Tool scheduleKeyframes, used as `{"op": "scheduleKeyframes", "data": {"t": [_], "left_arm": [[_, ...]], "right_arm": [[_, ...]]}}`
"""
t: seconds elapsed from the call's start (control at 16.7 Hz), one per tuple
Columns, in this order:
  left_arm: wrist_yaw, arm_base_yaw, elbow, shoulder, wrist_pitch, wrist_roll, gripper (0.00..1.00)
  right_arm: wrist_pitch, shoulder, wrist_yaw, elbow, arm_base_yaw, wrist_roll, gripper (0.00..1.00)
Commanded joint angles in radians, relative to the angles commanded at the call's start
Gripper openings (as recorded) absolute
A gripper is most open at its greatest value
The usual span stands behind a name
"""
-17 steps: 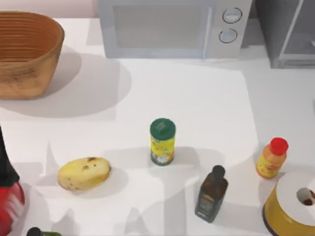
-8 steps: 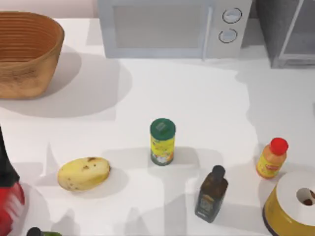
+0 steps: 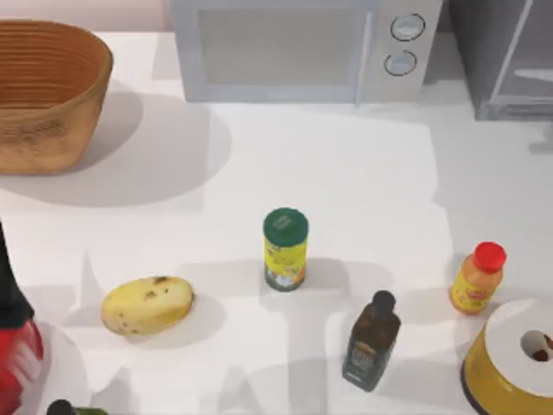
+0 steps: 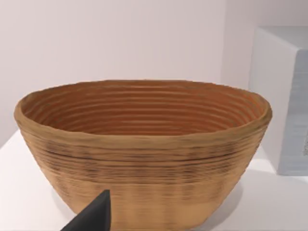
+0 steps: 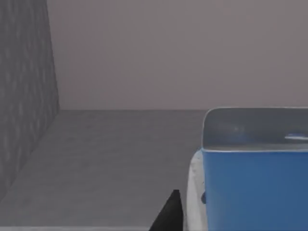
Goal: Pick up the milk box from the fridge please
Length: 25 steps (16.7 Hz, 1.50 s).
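The table (image 3: 346, 164) looks as it did a second ago, only the shadows at its right edge have shifted. The fridge (image 3: 501, 52) stands at the far right corner beside the microwave (image 3: 302, 47); the right wrist view looks into its grey inside, where the milk box (image 5: 255, 187) stands close ahead. Whether either arm's jaws are open cannot be told. Basket (image 3: 47, 91), potato (image 3: 147, 304), yellow can (image 3: 285, 248), dark bottle (image 3: 371, 340) and orange bottle (image 3: 476, 278) stand well apart.

milk box (image 5: 255, 187) inside fridge (image 5: 29, 110)
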<state>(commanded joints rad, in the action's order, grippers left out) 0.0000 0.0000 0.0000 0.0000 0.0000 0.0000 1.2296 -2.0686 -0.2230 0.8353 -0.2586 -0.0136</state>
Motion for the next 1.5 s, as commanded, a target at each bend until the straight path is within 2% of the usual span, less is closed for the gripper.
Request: {"op": "scheduleKeyframes", "data": {"t": [0.42,0.72,1.02,1.5], "left_arm": [[0.0,0.0,0.0,0.0,0.0,0.0,1.0],[0.0,0.0,0.0,0.0,0.0,0.0,1.0],[0.0,0.0,0.0,0.0,0.0,0.0,1.0],[0.0,0.0,0.0,0.0,0.0,0.0,1.0]], "right_arm": [[0.005,0.013,-0.002,-0.017,0.004,-0.001,0.0],[-0.112,0.205,0.019,-0.091,0.034,0.002,0.0],[-0.361,0.637,0.064,-0.257,0.085,0.004,0.0],[-0.89,1.553,0.156,-0.618,0.185,0.005,0.0]]}}
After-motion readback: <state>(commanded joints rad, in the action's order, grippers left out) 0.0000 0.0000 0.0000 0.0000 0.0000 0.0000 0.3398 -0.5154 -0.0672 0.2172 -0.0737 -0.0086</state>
